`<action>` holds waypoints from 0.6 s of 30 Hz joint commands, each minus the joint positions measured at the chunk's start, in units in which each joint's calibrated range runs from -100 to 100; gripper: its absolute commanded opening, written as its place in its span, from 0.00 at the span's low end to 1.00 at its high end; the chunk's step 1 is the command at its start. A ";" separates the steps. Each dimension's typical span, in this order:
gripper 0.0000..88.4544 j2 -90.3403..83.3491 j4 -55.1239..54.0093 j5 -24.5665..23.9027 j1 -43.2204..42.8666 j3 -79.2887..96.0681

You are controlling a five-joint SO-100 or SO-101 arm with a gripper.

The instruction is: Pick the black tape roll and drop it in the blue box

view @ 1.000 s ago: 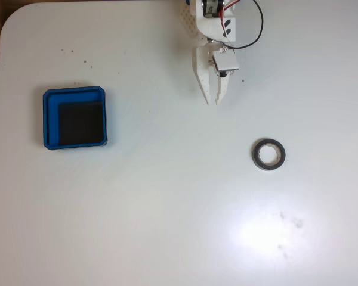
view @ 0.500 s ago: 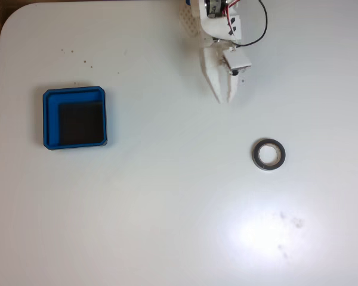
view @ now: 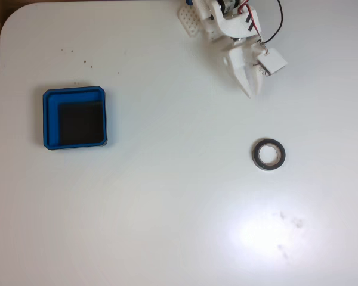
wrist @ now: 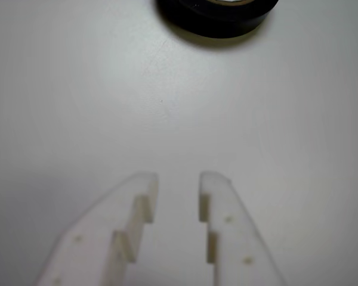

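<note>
Fixed view: table [view: 167, 208] seen from straight above, whole surface covered. Wrist view: taken low behind the gripper [wrist: 178, 179], close. Shared: black tape roll [view: 268, 154], apparently partly cropped at wrist.

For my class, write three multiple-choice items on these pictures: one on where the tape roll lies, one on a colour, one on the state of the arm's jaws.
1. In the fixed view, the black tape roll lies:
A. inside the tray
B. on the table, right of the tray
C. between the jaws

2. The blue box has a floor that is:
A. black
B. white
C. red

3. The gripper jaws are:
A. shut on the roll
B. gripping the tray rim
C. slightly apart, holding nothing

Key:
1 B, it rests on the bare white table.
2 A, a black square sits within the blue rim.
3 C, the wrist view shows an empty gap.
</note>
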 commanded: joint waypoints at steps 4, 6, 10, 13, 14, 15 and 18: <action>0.01 30.52 -0.33 0.57 -1.23 -28.78; 0.01 37.29 -0.24 0.57 -2.60 -34.98; 0.01 48.00 2.64 0.65 -3.19 -46.66; 0.02 56.61 10.32 0.65 -3.29 -56.81; 0.02 59.70 13.20 0.65 -3.29 -60.76; 0.04 62.88 16.09 0.74 -3.19 -64.99; 0.10 72.49 22.78 0.74 -2.70 -76.49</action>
